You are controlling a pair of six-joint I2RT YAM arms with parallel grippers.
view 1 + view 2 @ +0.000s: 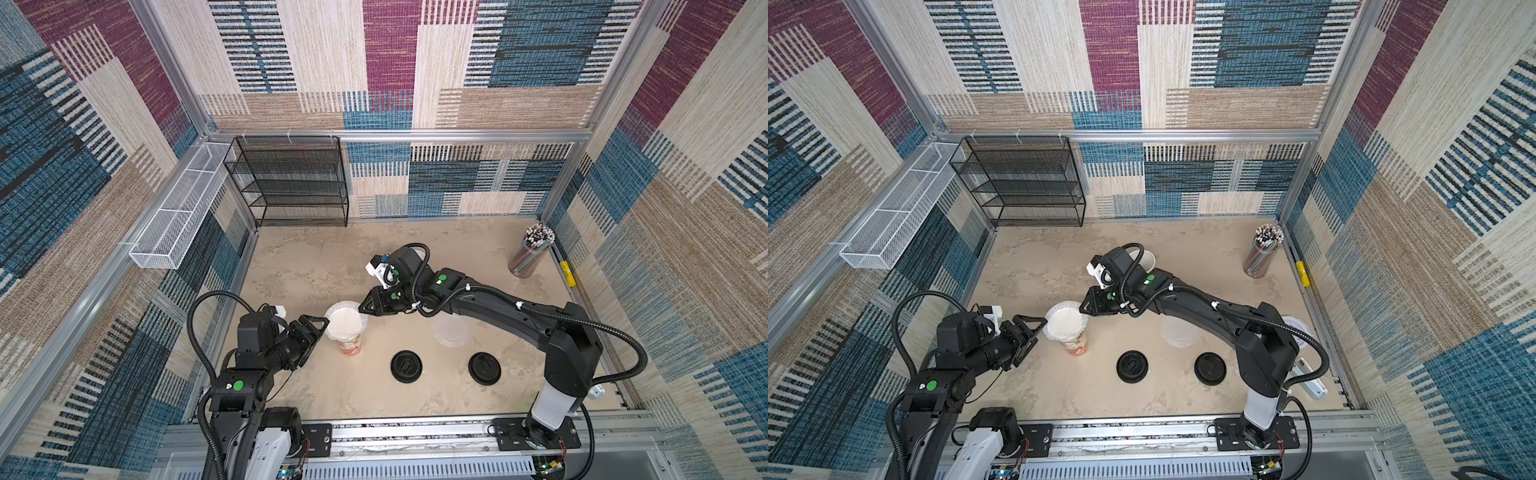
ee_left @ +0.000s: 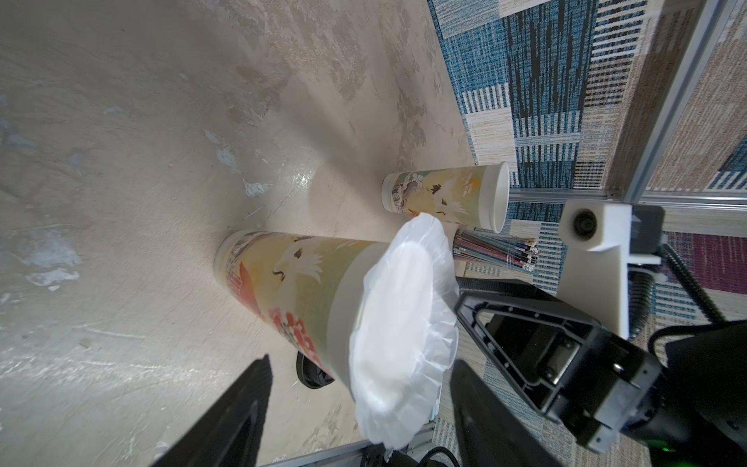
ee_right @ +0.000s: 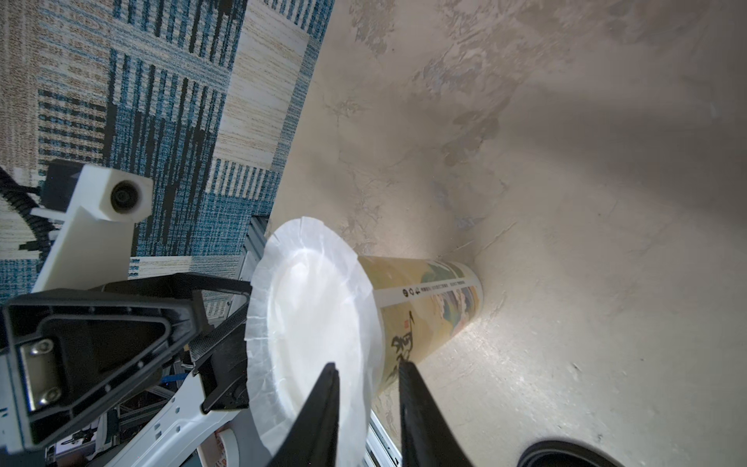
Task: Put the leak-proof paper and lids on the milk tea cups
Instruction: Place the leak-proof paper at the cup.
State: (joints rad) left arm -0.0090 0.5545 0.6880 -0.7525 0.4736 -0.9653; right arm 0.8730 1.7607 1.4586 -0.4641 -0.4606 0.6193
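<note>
Slightly parted over the rim of the leak-proof paper [image 3: 311, 323], the right pincer [image 3: 368, 366] is resolved only in its wrist view; the left pincer [image 2: 359, 364] is held wide open, empty.

In both top views the right arm [image 1: 1204, 309] is hiding most of the far cup [image 1: 1147, 261], at about two o'clock from the covered cup [image 1: 1076, 347]. It is also covering part of the spare paper sheets [image 1: 1179, 337], at three o'clock. In the right wrist view the picture's edge is cutting off a black lid [image 3: 566, 455].
</note>
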